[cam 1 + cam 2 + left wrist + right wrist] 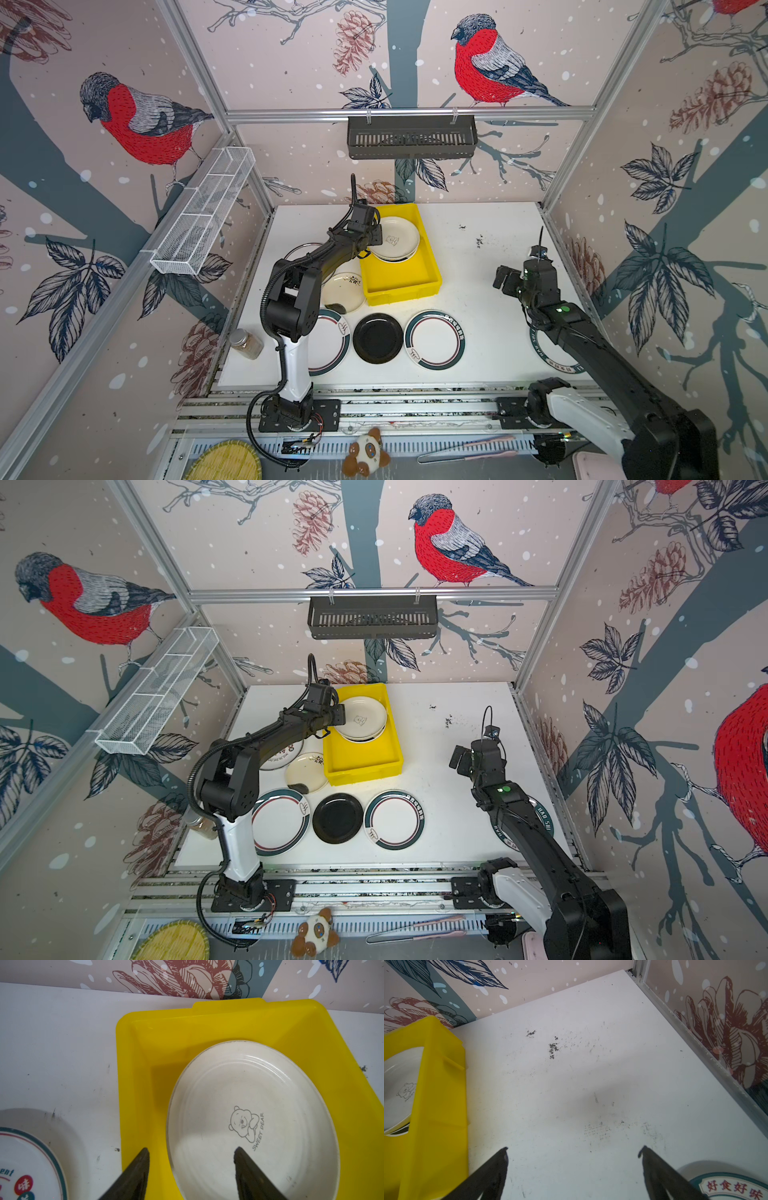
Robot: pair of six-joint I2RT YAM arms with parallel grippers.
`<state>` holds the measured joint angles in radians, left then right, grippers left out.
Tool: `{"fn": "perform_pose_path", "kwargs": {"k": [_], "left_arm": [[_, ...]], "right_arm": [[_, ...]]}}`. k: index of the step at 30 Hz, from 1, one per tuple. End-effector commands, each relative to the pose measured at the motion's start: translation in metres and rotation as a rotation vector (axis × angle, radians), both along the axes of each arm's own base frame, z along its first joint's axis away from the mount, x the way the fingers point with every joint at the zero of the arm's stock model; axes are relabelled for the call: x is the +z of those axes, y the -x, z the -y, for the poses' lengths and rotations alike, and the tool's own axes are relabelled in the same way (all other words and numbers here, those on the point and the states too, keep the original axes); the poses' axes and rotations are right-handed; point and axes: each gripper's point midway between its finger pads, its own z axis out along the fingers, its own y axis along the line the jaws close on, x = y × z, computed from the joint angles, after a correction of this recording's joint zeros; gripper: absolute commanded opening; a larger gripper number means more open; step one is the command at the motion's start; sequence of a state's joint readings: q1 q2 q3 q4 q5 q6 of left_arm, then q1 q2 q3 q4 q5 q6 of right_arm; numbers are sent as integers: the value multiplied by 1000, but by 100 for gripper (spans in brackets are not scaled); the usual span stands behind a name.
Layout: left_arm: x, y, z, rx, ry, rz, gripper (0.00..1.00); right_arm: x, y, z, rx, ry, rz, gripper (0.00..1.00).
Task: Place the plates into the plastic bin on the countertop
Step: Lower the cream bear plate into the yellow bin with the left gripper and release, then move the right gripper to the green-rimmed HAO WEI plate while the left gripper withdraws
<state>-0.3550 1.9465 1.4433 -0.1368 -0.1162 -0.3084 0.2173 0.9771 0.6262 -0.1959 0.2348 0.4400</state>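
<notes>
The yellow plastic bin (401,284) (362,759) (135,1084) (436,1105) stands at the back middle of the countertop (478,299). A cream bear plate (395,239) (361,717) (249,1095) (396,1084) lies in its far half, on top of a darker rim. My left gripper (373,241) (338,719) (192,1149) is open over that plate's left rim and holds nothing. Loose plates: black (377,338), teal-rimmed (434,340) (332,345), cream floral (343,291). My right gripper (503,278) (459,758) (574,1148) hangs open above bare countertop.
More teal-rimmed plates lie behind the left arm (282,756) (25,1167) and under the right arm (552,361) (733,1186). A spice jar (247,343) stands at the front left. A black slotted basket (411,137) and a white wire basket (203,212) hang on the walls.
</notes>
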Motion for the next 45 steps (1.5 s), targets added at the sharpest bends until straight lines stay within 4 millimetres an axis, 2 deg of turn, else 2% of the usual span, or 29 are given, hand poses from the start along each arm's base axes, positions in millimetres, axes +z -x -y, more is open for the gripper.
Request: {"fn": "perform_pose_path", "kwargs": {"k": [1, 7, 11, 12, 13, 16, 19, 26, 30, 36, 40, 41, 45], "left_arm": [[35, 0, 17, -81, 95, 126, 70], [86, 29, 38, -195, 232, 310, 81], [104, 55, 54, -258, 299, 383, 87], [107, 61, 59, -278, 311, 394, 89], [109, 67, 62, -299, 327, 405, 97], [112, 87, 73, -382, 386, 446, 97], [112, 103, 72, -411, 432, 498, 97], [117, 121, 72, -455, 475, 540, 97], [113, 119, 69, -461, 435, 551, 97], [103, 114, 59, -438, 429, 530, 98], [98, 115, 56, -437, 419, 527, 98], [97, 114, 55, -436, 413, 523, 98], [98, 115, 53, -438, 424, 520, 98]], "right_arm": [[-10, 7, 6, -18, -10, -51, 100], [-16, 17, 41, -125, -23, -117, 100], [-22, 27, 46, -135, -102, -152, 100], [-25, 29, 46, -140, -108, -162, 100], [-27, 33, 47, -142, -114, -172, 100], [-37, 38, 56, -179, -150, -198, 100], [-46, 35, 56, -170, -227, -235, 100], [-86, 49, 82, -314, -215, -413, 100], [-105, 54, 94, -361, -238, -483, 100], [-129, 57, 79, -335, -319, -535, 100], [-128, 50, 58, -285, -450, -484, 100], [-120, 44, 54, -264, -474, -443, 100], [-120, 40, 47, -243, -480, -451, 100]]}}
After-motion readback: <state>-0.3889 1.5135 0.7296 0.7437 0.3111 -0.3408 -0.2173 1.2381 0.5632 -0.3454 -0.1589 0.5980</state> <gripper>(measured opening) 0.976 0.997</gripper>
